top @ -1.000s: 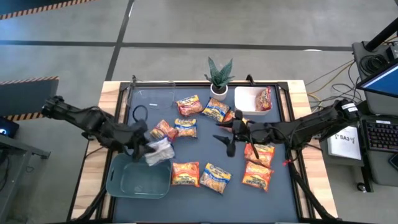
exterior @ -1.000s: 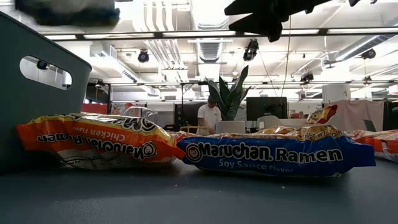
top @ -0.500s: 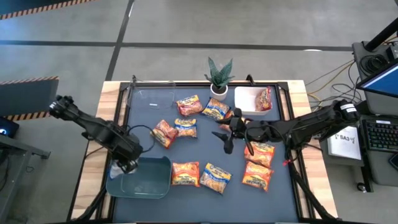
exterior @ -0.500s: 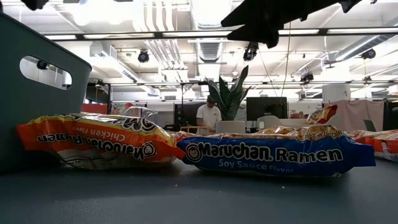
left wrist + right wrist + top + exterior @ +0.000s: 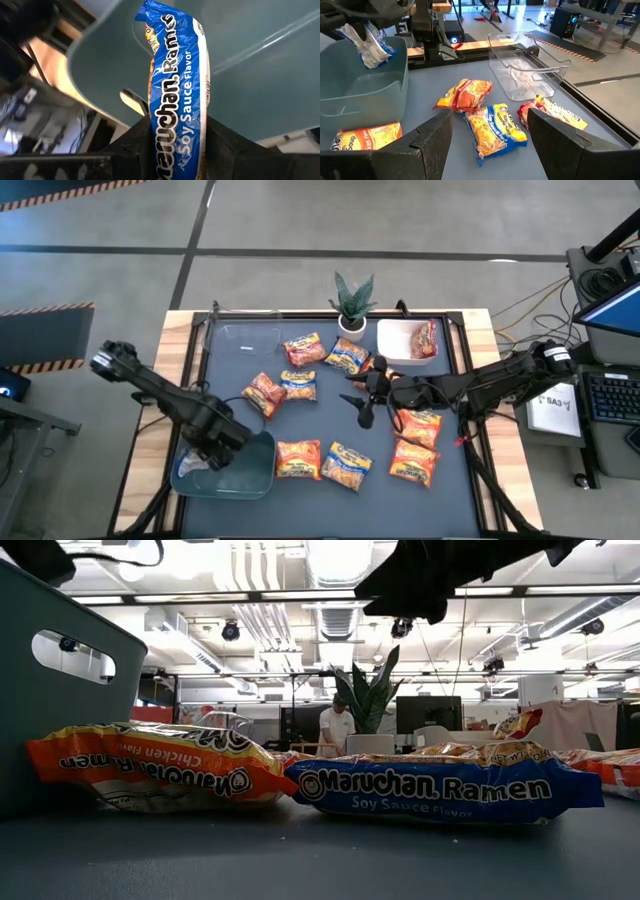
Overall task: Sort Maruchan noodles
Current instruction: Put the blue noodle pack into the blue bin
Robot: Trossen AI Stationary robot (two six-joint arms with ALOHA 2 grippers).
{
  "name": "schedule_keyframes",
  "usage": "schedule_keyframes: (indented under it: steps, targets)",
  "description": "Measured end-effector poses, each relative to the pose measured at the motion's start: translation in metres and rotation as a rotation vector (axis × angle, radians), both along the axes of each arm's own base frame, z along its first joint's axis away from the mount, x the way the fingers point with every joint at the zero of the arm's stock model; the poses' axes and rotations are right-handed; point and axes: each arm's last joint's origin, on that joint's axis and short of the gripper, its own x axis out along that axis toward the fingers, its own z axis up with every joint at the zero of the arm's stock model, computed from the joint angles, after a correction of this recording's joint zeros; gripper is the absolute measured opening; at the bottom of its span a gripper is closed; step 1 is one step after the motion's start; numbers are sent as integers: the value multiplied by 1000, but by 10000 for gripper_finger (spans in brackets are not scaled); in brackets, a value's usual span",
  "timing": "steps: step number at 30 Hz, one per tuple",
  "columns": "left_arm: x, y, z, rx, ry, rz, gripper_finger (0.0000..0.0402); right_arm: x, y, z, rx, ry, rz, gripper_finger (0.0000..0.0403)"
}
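Left gripper (image 5: 175,145) clamped on a blue soy sauce packet (image 5: 177,85), held over the teal bin (image 5: 225,475) at the table's near-left corner. Right gripper (image 5: 365,395) hovers mid-table with fingers spread, holding nothing. Loose packets (image 5: 300,458) lie around it. One packet (image 5: 424,338), apparently red, sits in the white bin (image 5: 400,342) far right. Clear bin (image 5: 248,337) far left.

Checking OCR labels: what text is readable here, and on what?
"Maruchan Ramen Soy Sauce Flavor": blue packet, low view.
"Maruchan ... Chicken Flavor", upside down: orange packet, low view.
"Maruchan Ramen Soy Sauce Flavor", first letters hidden: blue packet in the left gripper, over the teal bin.
"Soup": orange packet, partly seen.
Other packets: too blurred.
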Motion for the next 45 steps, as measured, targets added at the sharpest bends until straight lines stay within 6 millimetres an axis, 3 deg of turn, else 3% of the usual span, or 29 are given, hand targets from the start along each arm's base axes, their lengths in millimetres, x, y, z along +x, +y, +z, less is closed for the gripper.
schedule_keyframes:
  steps: [10, 18, 32, 45]
  targets:
    - [27, -18, -34, -157, 126, -94, 115, -2, 0, -4, -12, 48, 10, 244]
    - [39, -15, -51, -160, 167, -122, 117, -3, 0, -7, -17, 78, 10, 244]
    - [44, -16, -62, -124, 165, -194, 176, -3, 0, -8, -19, 96, 10, 244]
    - [37, -8, -56, -44, 216, -237, 161, -3, 0, -8, 7, 85, 2, 244]
